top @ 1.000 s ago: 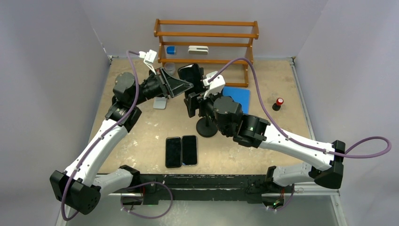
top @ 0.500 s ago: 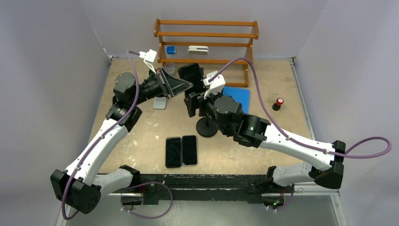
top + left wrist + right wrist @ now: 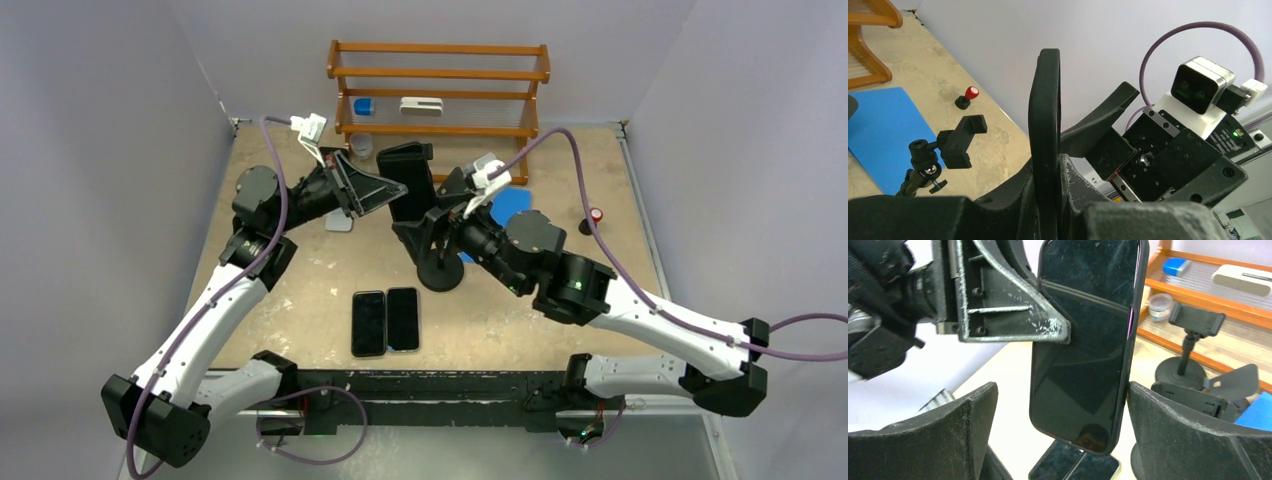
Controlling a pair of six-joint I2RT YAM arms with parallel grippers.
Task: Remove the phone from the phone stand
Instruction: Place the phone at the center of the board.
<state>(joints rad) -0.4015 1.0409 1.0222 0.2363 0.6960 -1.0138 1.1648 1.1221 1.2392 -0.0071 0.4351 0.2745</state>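
Note:
A black phone [image 3: 408,170] hangs above the table, and my left gripper [image 3: 393,192] is shut on it. In the left wrist view the phone [image 3: 1045,100] is edge-on, pinched between the two fingers of the left gripper [image 3: 1048,165]. My right gripper [image 3: 1062,390] is open wide. The phone's dark screen [image 3: 1088,315] hangs between its fingers, close to the right one. The black phone stand [image 3: 440,272] stands on the table below, its clamp [image 3: 960,137] empty.
Two more phones [image 3: 385,320] lie side by side near the front edge. A blue mat [image 3: 508,205] and a red-capped piece [image 3: 595,216] lie to the right. A wooden rack [image 3: 440,90] with small items stands at the back. A pale holder [image 3: 340,219] sits under the left arm.
My left gripper closed on the phone and now holds it alone. My right gripper let go and opened wide, and its arm shifted right.

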